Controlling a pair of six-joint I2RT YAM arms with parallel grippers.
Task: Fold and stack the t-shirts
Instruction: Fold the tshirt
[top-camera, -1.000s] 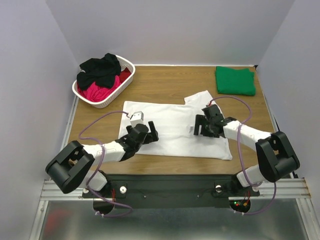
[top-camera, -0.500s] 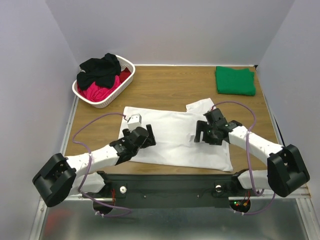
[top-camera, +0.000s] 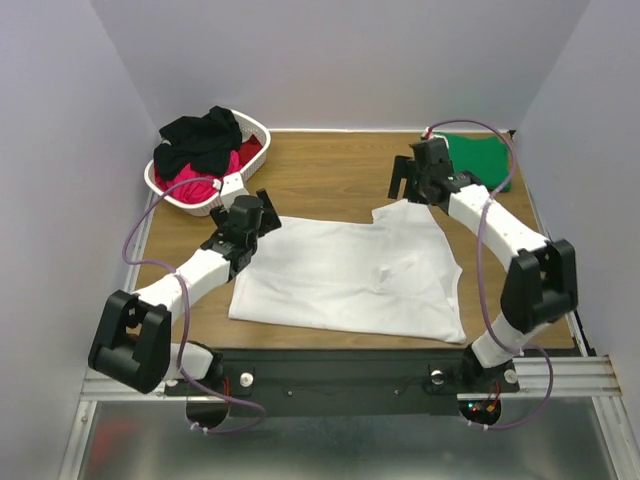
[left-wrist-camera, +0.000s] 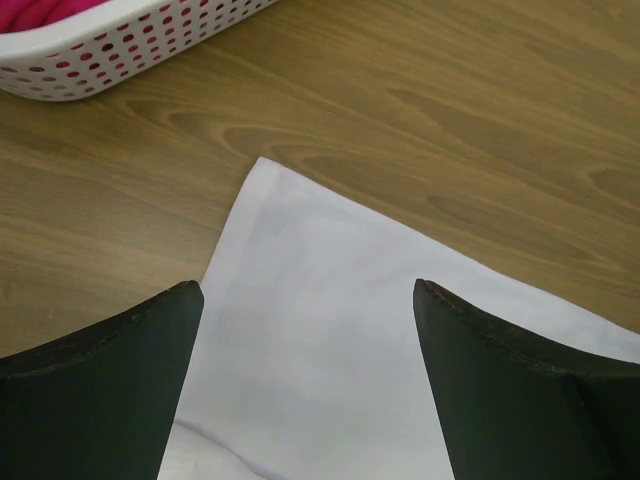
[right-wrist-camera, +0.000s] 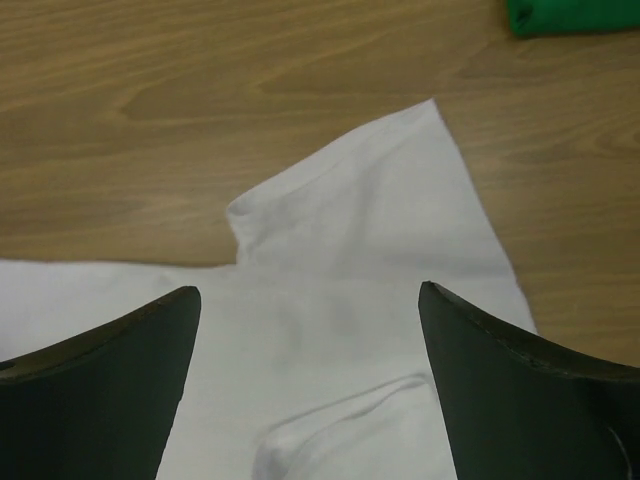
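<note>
A large white t-shirt (top-camera: 350, 275) lies spread flat on the wooden table, with one sleeve pointing to the far right. My left gripper (top-camera: 262, 212) is open and empty over the shirt's far left corner (left-wrist-camera: 262, 165). In its wrist view the gripper (left-wrist-camera: 308, 330) has white cloth between its jaws. My right gripper (top-camera: 405, 182) is open and empty over the sleeve (right-wrist-camera: 370, 190). In its wrist view the gripper (right-wrist-camera: 310, 340) is above a small wrinkle. A folded green t-shirt (top-camera: 485, 165) lies at the far right. Black (top-camera: 200, 135) and red/pink (top-camera: 205, 180) shirts are in the basket.
A white lattice basket (top-camera: 262, 140) stands at the far left, close to my left gripper; its wall shows in the left wrist view (left-wrist-camera: 100, 70). The green shirt's edge shows in the right wrist view (right-wrist-camera: 570, 15). Grey walls enclose the table on three sides.
Both grippers have moved from the shirt's middle out to its far edge, left to the corner, right to the sleeve. The white shirt has slid nearer to the arms' bases.
</note>
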